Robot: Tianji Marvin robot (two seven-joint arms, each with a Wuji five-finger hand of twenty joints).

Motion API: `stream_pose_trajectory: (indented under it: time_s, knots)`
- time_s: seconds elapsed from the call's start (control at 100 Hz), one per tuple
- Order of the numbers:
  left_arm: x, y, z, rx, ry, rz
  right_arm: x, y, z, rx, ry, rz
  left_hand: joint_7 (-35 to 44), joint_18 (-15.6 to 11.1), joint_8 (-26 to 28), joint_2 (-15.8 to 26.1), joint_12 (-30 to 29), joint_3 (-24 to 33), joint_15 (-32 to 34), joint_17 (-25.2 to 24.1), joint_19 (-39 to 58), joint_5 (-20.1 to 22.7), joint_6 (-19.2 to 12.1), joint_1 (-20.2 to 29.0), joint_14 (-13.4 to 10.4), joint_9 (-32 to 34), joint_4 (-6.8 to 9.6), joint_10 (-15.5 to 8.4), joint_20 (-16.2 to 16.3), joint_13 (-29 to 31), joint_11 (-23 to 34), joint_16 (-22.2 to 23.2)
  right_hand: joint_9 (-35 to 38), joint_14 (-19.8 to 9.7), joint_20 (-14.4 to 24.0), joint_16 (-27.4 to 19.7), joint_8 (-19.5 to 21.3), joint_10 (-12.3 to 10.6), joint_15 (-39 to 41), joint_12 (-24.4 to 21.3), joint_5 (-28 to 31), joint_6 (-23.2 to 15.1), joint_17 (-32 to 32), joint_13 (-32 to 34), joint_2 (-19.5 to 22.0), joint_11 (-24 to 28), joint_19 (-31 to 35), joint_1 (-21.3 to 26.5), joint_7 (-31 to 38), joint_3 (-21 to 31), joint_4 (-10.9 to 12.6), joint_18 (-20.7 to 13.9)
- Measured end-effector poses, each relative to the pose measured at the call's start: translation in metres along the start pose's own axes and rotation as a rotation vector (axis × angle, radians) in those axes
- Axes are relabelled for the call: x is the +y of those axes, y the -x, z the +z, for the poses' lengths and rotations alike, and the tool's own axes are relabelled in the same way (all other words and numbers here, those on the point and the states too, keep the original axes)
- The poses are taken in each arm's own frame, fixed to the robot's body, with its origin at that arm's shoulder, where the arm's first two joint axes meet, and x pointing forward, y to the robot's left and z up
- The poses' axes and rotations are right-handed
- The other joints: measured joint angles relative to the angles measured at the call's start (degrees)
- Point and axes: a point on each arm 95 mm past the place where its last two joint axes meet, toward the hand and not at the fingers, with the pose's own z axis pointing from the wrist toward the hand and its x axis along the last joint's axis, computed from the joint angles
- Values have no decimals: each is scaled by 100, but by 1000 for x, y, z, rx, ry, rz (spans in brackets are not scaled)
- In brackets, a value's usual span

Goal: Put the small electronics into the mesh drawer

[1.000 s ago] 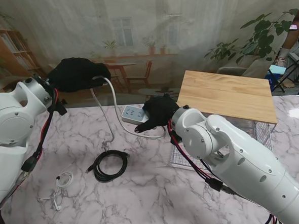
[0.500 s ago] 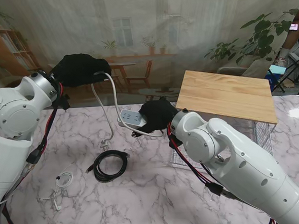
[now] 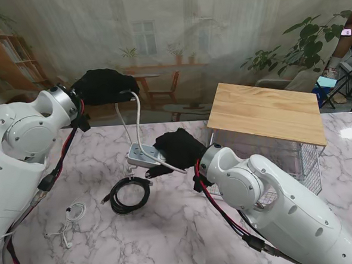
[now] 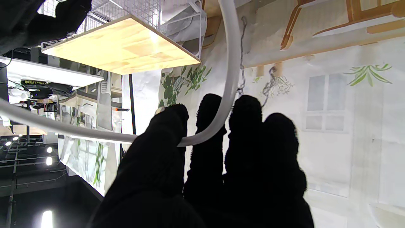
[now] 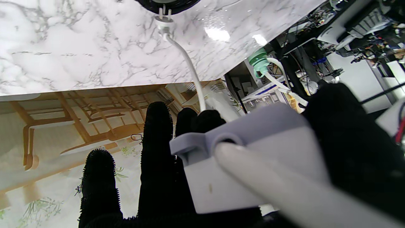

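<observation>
My right hand (image 3: 176, 147), in a black glove, is shut on a white power strip (image 3: 143, 154) and holds it lifted over the marble table (image 3: 170, 234); the strip (image 5: 253, 164) fills the right wrist view. My left hand (image 3: 104, 85) is raised above the table's far edge and shut on the strip's white cable (image 3: 138, 119), pinched between thumb and fingers (image 4: 177, 126). The cable's plug (image 5: 164, 19) hangs near the table. A coiled black cable (image 3: 131, 194) and white earphones (image 3: 72, 217) lie on the table. The mesh drawer (image 3: 297, 154) sits to the right under a wooden top (image 3: 264, 111).
The wooden-topped wire rack stands at the table's right, close beside my right forearm (image 3: 276, 203). A printed backdrop (image 3: 176, 42) hangs behind the table. Studio gear (image 3: 346, 74) stands at the far right.
My right hand has carried the power strip left and toward me, away from the rack. My left hand has moved right with the cable, and the plug still hangs low.
</observation>
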Motion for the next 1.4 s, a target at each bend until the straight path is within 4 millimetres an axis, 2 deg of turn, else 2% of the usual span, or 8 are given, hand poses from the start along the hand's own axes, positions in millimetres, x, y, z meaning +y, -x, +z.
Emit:
stream_pose_trajectory:
  time_s: [0.19,0.45,0.58,0.73,0.91,1.4]
  knots:
    - [13,-3,9,0,56,-14,1,-5,-9,18,31,14,0,0,0,0,-1,0,1,1,0,0,0,0,-1,0,0,-2,0,0,0,0,0,-1,-5,0,2,0,0,11,2,0,0,1,0,0,0,0,0,0,-1,0]
    - [44,-2,23,-9,150,-23,4,-8,-18,28,55,92,0,0,0,0,-1,0,1,1,0,0,0,0,-1,0,0,-7,0,0,0,0,0,-1,-11,0,4,0,0,46,3,0,0,1,0,1,0,-1,0,0,-1,0]
    - [50,-4,27,-17,155,-45,4,-11,-20,37,43,109,0,0,0,0,-1,0,2,1,0,0,0,0,-1,0,0,-7,0,0,2,0,1,-1,-23,0,4,0,0,47,3,0,0,1,0,1,0,-1,0,0,-1,0]
    - [48,-7,29,-9,141,-72,3,-10,-19,30,38,79,0,0,0,0,-1,0,3,1,0,0,0,0,-1,0,0,-7,0,0,4,0,1,-1,-62,0,4,0,0,47,4,0,0,1,0,1,1,-1,0,0,-1,0]
    - [37,-12,27,15,123,-52,-1,-8,-16,30,21,90,0,0,-41,0,-1,0,9,1,0,0,0,0,-1,0,0,-7,0,0,9,0,1,-1,-65,0,4,0,0,49,4,1,0,1,0,2,2,-1,0,0,-1,0]
    - [15,-20,34,31,76,-56,-9,-16,-6,75,-33,76,0,0,-113,0,-1,0,41,2,2,0,-11,0,-4,0,5,-3,0,0,9,0,1,-1,-69,0,6,0,0,50,5,1,0,1,0,2,2,-1,0,0,-1,0]
